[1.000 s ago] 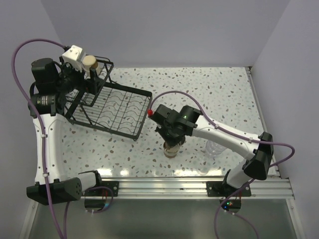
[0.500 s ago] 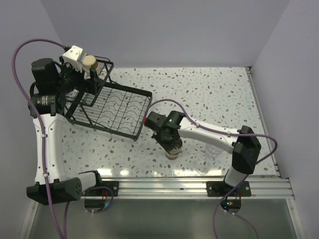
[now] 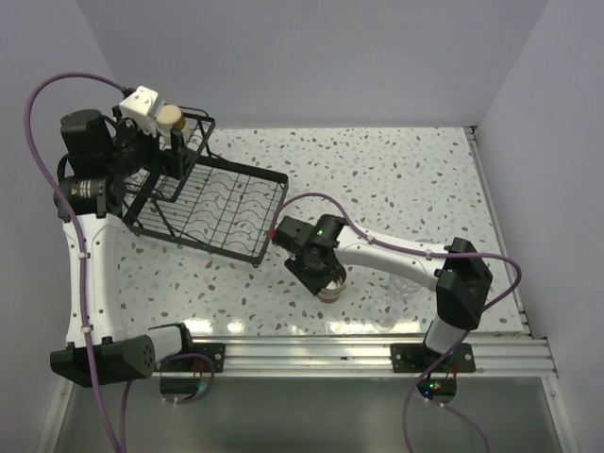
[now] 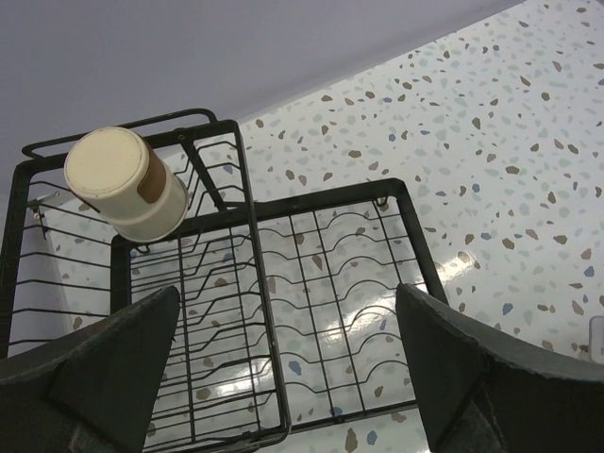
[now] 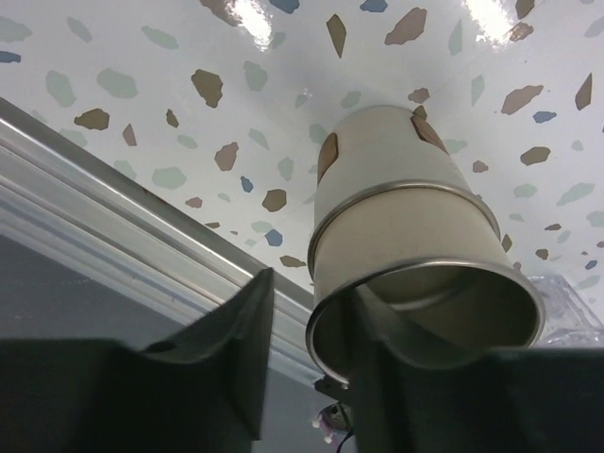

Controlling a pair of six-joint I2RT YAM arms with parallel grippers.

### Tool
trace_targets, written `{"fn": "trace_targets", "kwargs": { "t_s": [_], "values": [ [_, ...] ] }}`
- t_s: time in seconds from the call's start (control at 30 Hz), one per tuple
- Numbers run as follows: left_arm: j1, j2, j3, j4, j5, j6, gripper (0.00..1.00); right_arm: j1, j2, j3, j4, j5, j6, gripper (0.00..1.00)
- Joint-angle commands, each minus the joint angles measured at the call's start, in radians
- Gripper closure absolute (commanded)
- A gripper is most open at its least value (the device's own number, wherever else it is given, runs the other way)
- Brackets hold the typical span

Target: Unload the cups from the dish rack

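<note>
The left end effector gapes wide over the dish rack; a cream cup sits in its raised tier. Right of the rack, near the counter edge, the right end effector straddles the upper of two stacked cups at the rim, parted, with the outer finger clear. A tumbler beyond is cropped.

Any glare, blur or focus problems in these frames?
Top view: even light, sharp, but the clear cup nearly vanishes against the table. Left wrist: glare patch under the rack, fingers soft. Right wrist: glare spots up top, cream cups sharp, fingers dark.

Three cream cups, one dish rack, two arms.
</note>
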Motion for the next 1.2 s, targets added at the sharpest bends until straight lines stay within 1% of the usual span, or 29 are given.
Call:
{"fn": "trace_targets", "kwargs": {
  "t_s": [0.0, 0.03, 0.07, 0.13, 0.17, 0.2, 0.23, 0.27, 0.3, 0.33, 0.37, 0.4, 0.47, 0.5, 0.6, 0.67, 0.8, 0.9, 1.0, 1.1, 1.17],
  "values": [
    [0.003, 0.023, 0.032, 0.023, -0.043, 0.041, 0.00, 0.008, -0.025, 0.053, -0.011, -0.040, -0.015, 0.58],
    [0.001, 0.032, 0.038, 0.025, -0.060, 0.047, 0.00, 0.010, -0.033, 0.077, -0.017, -0.045, -0.015, 0.52],
    [0.003, 0.046, 0.064, 0.025, -0.106, 0.057, 0.00, 0.010, -0.050, 0.091, -0.031, -0.049, -0.015, 0.46],
    [-0.003, 0.098, 0.098, 0.025, -0.168, 0.067, 0.00, 0.011, -0.067, 0.128, -0.041, -0.052, -0.015, 0.40],
    [-0.008, 0.120, 0.135, 0.025, -0.236, 0.076, 0.00, 0.011, -0.085, 0.139, -0.048, -0.058, -0.016, 0.38],
    [-0.031, 0.162, 0.155, 0.028, -0.281, 0.099, 0.00, 0.011, -0.091, 0.151, -0.054, -0.062, -0.015, 0.33],
    [-0.043, 0.185, 0.175, 0.032, -0.325, 0.111, 0.00, 0.011, -0.102, 0.169, -0.055, -0.063, -0.015, 0.30],
    [-0.053, 0.210, 0.217, 0.034, -0.399, 0.125, 0.00, 0.011, -0.109, 0.176, -0.055, -0.068, -0.015, 0.19],
    [-0.062, 0.262, 0.239, 0.042, -0.427, 0.145, 0.00, 0.011, -0.123, 0.182, -0.058, -0.068, -0.013, 0.02],
    [-0.063, 0.291, 0.264, 0.043, -0.448, 0.154, 0.00, 0.011, -0.129, 0.192, -0.060, -0.068, -0.013, 0.02],
    [-0.063, 0.323, 0.323, 0.039, -0.482, 0.166, 0.00, 0.011, -0.134, 0.197, -0.064, -0.068, -0.012, 0.02],
    [-0.063, 0.391, 0.356, 0.025, -0.494, 0.174, 0.00, 0.011, -0.148, 0.199, -0.064, -0.066, -0.006, 0.02],
    [-0.065, 0.454, 0.444, 0.011, -0.519, 0.185, 0.00, 0.011, -0.160, 0.196, -0.058, -0.068, 0.004, 0.02],
    [-0.063, 0.504, 0.468, 0.010, -0.527, 0.185, 0.00, 0.011, -0.174, 0.194, -0.057, -0.068, 0.011, 0.02],
    [-0.063, 0.587, 0.541, 0.014, -0.542, 0.183, 0.00, 0.011, -0.192, 0.186, -0.045, -0.068, 0.016, 0.02],
    [-0.062, 0.624, 0.584, 0.013, -0.525, 0.182, 0.00, 0.011, -0.205, 0.182, -0.034, -0.068, 0.016, 0.02],
    [-0.065, 0.681, 0.591, 0.028, -0.469, 0.165, 0.01, 0.011, -0.203, 0.173, -0.028, -0.068, 0.016, 0.02],
    [-0.062, 0.692, 0.566, 0.046, -0.409, 0.145, 0.01, 0.011, -0.197, 0.162, -0.029, -0.051, 0.014, 0.02],
    [-0.062, 0.698, 0.531, 0.066, -0.381, 0.130, 0.02, 0.011, -0.197, 0.148, -0.031, -0.045, 0.013, 0.02],
    [-0.062, 0.726, 0.529, 0.059, -0.392, 0.128, 0.05, 0.011, -0.200, 0.142, -0.028, -0.040, 0.011, 0.02],
    [-0.057, 0.733, 0.529, 0.052, -0.393, 0.128, 0.10, 0.011, -0.202, 0.142, -0.028, -0.037, 0.010, 0.02]
  ]
}}
